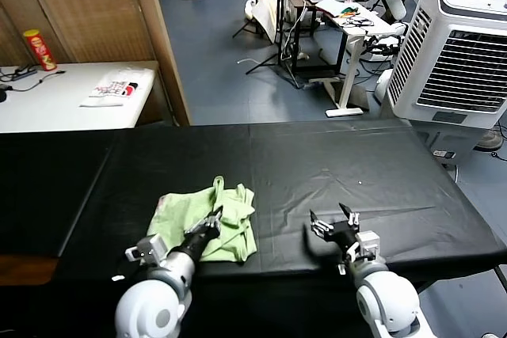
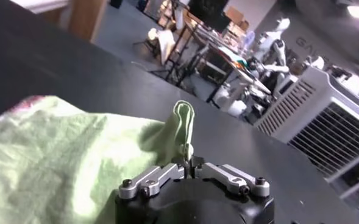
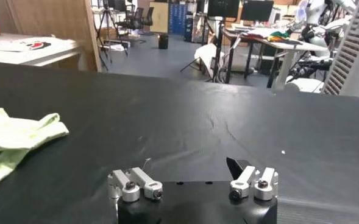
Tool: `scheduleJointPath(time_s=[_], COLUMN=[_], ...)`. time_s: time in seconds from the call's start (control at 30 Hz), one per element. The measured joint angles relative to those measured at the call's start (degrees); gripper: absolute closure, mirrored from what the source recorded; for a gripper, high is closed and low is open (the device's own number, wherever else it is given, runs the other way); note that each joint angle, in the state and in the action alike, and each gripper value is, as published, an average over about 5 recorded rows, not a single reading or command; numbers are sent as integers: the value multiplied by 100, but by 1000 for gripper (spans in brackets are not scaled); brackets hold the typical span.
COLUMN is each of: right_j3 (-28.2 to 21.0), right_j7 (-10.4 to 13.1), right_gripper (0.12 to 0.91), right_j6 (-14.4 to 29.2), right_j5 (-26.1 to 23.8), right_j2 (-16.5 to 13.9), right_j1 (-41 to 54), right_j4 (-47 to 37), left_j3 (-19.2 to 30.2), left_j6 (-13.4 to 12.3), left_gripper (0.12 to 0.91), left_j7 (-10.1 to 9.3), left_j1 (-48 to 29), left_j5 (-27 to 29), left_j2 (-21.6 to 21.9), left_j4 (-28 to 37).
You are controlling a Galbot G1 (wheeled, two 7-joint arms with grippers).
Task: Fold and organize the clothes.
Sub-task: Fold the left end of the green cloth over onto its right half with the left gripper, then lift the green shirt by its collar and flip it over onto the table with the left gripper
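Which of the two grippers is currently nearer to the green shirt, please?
The left. The left gripper is shut on a fold of the green shirt, while the right gripper hovers open over bare black table beside it.

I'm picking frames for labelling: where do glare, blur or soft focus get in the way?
Head view: sharp, with soft sheen on the black table cover. Left wrist view: the background is blurred and the shirt soft, while the left claw, shut on a fold of it, is crisp. Right wrist view: clear, with the open right claw in focus.

A black-covered table (image 1: 317, 164) fronts a blue-grey floor (image 1: 214, 45); white air cooler (image 1: 455, 53) at two o'clock, white side table (image 1: 47, 104) at ten.
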Motion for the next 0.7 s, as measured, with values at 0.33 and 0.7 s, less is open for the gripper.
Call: scheduleJointPath(time_s=[0.33, 0.7], right_j3=[-262, -1065], right_j7=[-351, -963], right_gripper=[227, 227], right_j6=[351, 475], right_j5=[7, 519], right_j2=[-7, -331], right_j1=[91, 497], right_j4=[-28, 53], left_j3=[65, -487], left_j6=[-153, -479], left_gripper=[482, 233], left_j7=[144, 344], left_j1=[-23, 77], left_j5=[-49, 63], left_j2=[-245, 348], left_j4=[184, -17])
